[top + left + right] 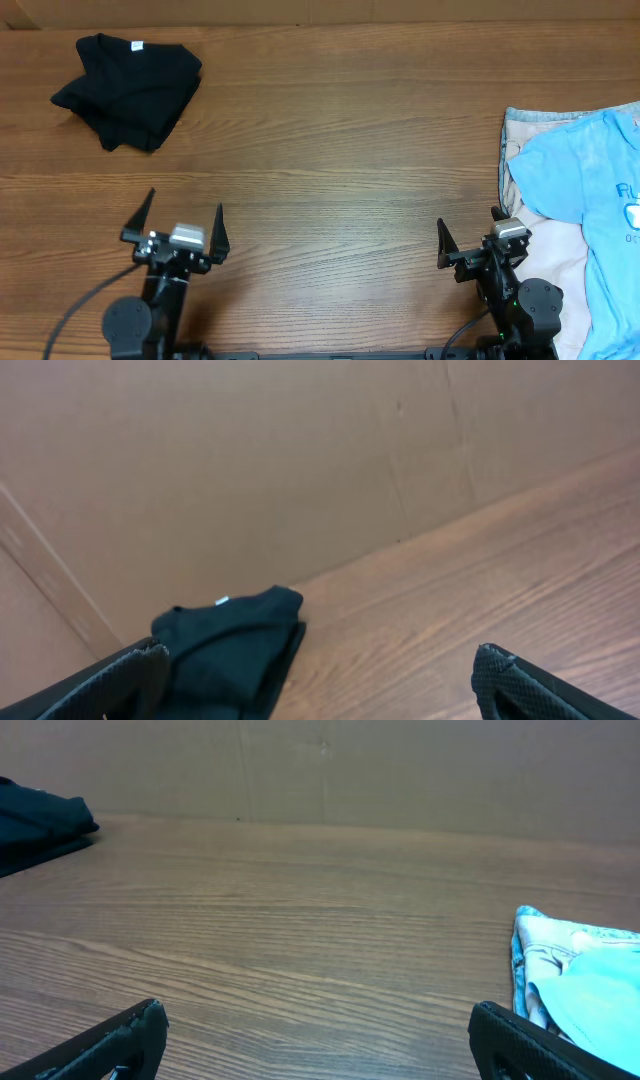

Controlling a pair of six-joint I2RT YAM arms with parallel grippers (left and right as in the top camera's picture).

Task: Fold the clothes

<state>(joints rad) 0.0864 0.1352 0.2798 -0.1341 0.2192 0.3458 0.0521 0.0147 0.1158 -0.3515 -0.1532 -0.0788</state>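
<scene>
**Wooden bench, clothes at two ends**

The bench [330,150] is a brown wood-grain surface running the full width of the overhead view. At its far left lies a black shirt [128,88], bunched into a loose heap, with a small white tag [137,45] showing on its far edge. At the right edge a light blue T-shirt [585,190] with print on its front lies spread over cream pieces [555,265]. Their pale cloth shows past it on the far and near-left sides. The two lots lie well apart.

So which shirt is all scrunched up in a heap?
The black shirt, alone at the far left. The light blue T-shirt lies spread out at the right edge, on top of cream pieces.
</scene>
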